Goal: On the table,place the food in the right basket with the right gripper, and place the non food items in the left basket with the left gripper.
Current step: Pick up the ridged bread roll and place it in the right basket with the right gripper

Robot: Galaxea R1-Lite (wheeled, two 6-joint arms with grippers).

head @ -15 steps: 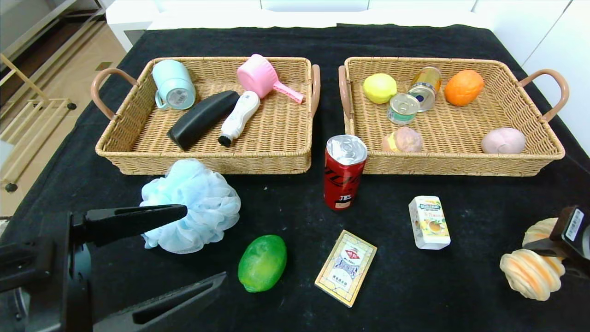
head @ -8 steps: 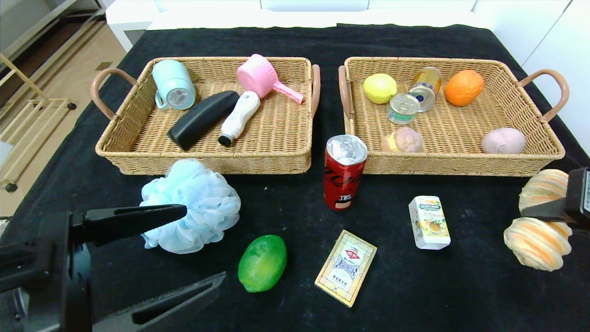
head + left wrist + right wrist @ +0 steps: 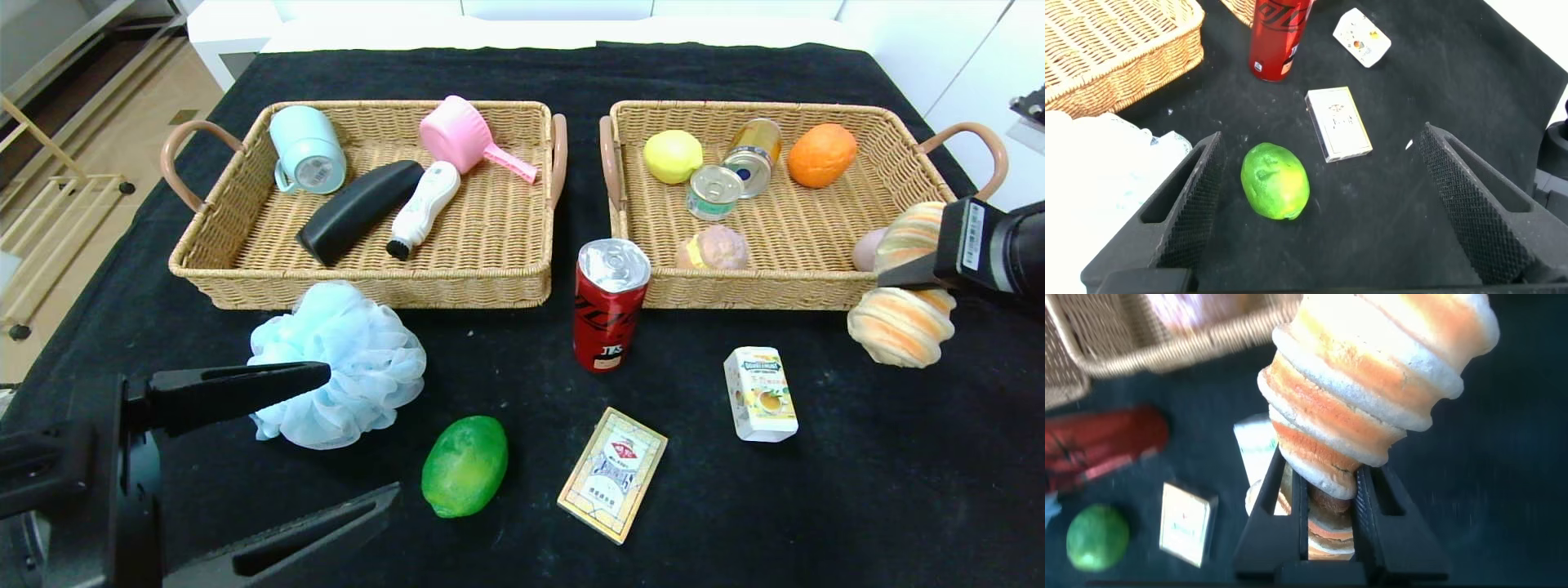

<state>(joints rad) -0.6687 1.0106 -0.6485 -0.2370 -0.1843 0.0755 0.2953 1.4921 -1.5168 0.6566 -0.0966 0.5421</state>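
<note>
Wicker right basket (image 3: 816,237) with cans, fruit

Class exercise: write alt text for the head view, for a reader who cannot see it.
The right hand holds a ridged bread loaf raised beside the right basket. The open left hand hovers near a blue bath pouf, with green fruit, card box, carton and soda can on the black table.

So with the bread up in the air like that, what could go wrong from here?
The right gripper pinches the bread loaf at a narrow waist, most of it hanging past the fingers, so it might slip or swing out.

The loaf hangs at the right basket near wall, so a low carry could clip the rim.

A pink round item lies in the near right corner; a drop there could land on it.
</note>
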